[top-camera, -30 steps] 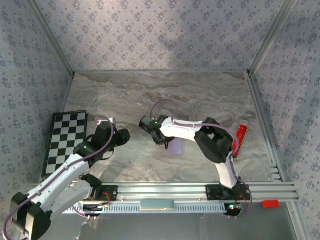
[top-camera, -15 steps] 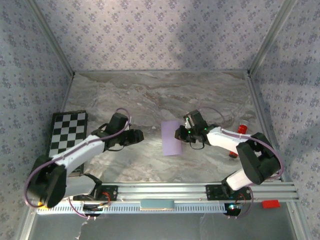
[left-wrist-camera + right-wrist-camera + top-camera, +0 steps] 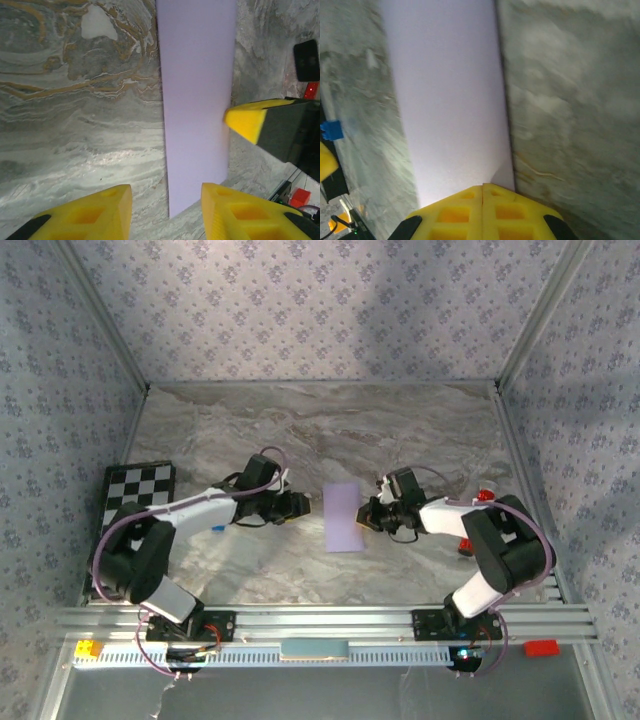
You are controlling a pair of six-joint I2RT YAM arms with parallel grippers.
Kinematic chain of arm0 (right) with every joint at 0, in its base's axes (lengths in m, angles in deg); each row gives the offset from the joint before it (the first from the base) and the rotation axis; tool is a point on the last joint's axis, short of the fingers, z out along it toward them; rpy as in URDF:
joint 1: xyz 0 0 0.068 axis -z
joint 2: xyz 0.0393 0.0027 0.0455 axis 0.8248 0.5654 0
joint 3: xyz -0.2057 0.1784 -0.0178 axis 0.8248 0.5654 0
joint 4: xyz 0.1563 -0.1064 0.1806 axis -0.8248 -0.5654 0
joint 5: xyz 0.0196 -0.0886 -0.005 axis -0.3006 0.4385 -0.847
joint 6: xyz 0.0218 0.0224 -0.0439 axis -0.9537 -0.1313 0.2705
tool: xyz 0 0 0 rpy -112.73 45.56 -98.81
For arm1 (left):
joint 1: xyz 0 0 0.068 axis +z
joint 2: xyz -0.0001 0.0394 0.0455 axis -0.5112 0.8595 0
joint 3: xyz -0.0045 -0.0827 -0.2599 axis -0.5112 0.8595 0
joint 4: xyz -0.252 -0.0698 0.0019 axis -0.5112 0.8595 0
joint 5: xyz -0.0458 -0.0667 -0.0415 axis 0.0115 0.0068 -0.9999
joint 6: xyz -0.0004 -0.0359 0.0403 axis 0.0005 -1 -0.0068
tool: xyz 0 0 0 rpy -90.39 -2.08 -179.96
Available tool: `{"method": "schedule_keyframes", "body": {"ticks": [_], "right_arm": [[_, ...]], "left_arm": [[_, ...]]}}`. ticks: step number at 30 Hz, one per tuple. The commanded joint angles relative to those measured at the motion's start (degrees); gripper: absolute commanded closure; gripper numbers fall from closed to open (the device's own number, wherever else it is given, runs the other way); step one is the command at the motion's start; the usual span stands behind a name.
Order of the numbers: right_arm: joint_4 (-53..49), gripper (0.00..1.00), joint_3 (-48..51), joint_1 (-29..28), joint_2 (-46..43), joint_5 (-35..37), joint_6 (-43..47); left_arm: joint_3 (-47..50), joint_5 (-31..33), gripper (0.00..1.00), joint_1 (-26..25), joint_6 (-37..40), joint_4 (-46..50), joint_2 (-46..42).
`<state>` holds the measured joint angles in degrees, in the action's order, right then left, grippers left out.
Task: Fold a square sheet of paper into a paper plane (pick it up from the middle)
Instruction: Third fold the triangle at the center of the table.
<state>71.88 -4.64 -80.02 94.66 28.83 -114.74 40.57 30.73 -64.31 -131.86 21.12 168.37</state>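
Wallpaper with a small grey-lilac flower print lines the walls (image 3: 320,310) at 12, 9 and 3 o'clock, held between bare aluminium posts. Inside them lies the counter (image 3: 400,430), a marbled surface of grey, cream and brown veins, matt and somewhat mottled, with a whitish patch showing in the left wrist view. Along its 6 o'clock edge runs a ribbed aluminium rail (image 3: 330,620) that carries both arm bases, with a small red block (image 3: 541,647) at its 3 o'clock end and a yellow one (image 3: 88,649) at its 9 o'clock end.

Near the middle of the counter lies the paper (image 3: 343,517), pale lilac and flat, showing as a narrow upright rectangle with its long sides running from 12 to 6 o'clock. The left pincer (image 3: 300,505) is at the paper's 9 o'clock side, its yellow fingers apart and holding nothing; from its own camera the paper's long edge runs into the gap between them. The right pincer (image 3: 368,515) is at the paper's 3 o'clock side, its yellow fingers shut tight together with the tips at the paper's edge — whether any paper is nipped between them I cannot tell.

A black-and-white chequered board (image 3: 135,515) lies at the counter's 9 o'clock edge, partly under the left arm. A tiny blue cube (image 3: 217,529) sits beside that arm — well apart from the paper. Something red (image 3: 485,496) lies at 3 o'clock, mostly hidden behind the right arm.
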Motion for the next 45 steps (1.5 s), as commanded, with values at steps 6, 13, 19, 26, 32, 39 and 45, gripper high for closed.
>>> {"method": "schedule_keyframes", "body": {"ticks": [6,13,19,26,32,39,45], "right_arm": [[2.4,0.95,4.7,0.4,2.5,0.7,-2.8],[1.7,0.96,6.6,0.3,0.1,4.0,-4.8],[2.1,0.96,7.6,0.4,-1.1,4.8,-5.5],[0.9,0.96,7.4,0.4,-1.7,4.6,-5.1],[-0.6,0.96,7.4,0.5,-3.1,5.9,-5.2],[-1.5,0.97,6.7,0.5,-2.7,5.8,-4.8],[-1.7,0.97,6.4,0.5,-2.0,5.9,-4.7]], "left_arm": [[-1.8,-0.5,0.61,-0.8,-2.0,-1.9,1.8],[-2.3,1.7,0.61,-0.8,-2.5,-0.1,1.8],[-3.4,0.8,0.61,-0.7,-3.8,-1.3,3.9],[-4.9,-1.8,0.61,-0.8,-5.3,-2.8,8.0],[-7.1,-4.7,0.61,-1.4,-5.7,-3.3,11.8],[-9.1,-6.0,0.62,-2.7,-5.4,-2.7,14.0],[-10.8,-7.0,0.66,-3.9,-5.3,-1.7,16.5]]}}
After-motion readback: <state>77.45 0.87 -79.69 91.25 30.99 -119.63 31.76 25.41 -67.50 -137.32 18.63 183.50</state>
